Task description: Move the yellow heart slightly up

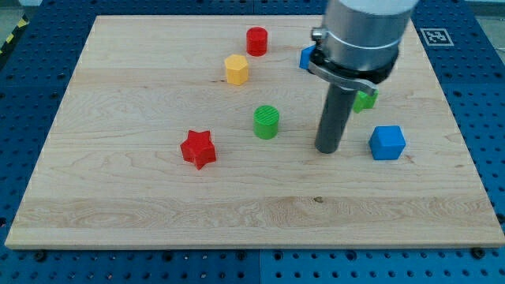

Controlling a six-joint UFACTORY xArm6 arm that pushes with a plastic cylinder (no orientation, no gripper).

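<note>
No yellow heart can be made out. The only yellow block [236, 69] shows at the view's upper middle and looks like a hexagon. My tip [327, 149] rests on the board right of centre, well to the lower right of the yellow block. It stands between a green cylinder [267, 122] to its left and a blue cube [387, 143] to its right, touching neither. The arm's body hides part of the board at the view's upper right.
A red cylinder [256, 41] stands above the yellow block. A red star [198, 149] lies at the lower left. A blue block [305, 57] and a green block [365, 99] peek out from behind the arm. The wooden board [118, 221] ends near the view's bottom.
</note>
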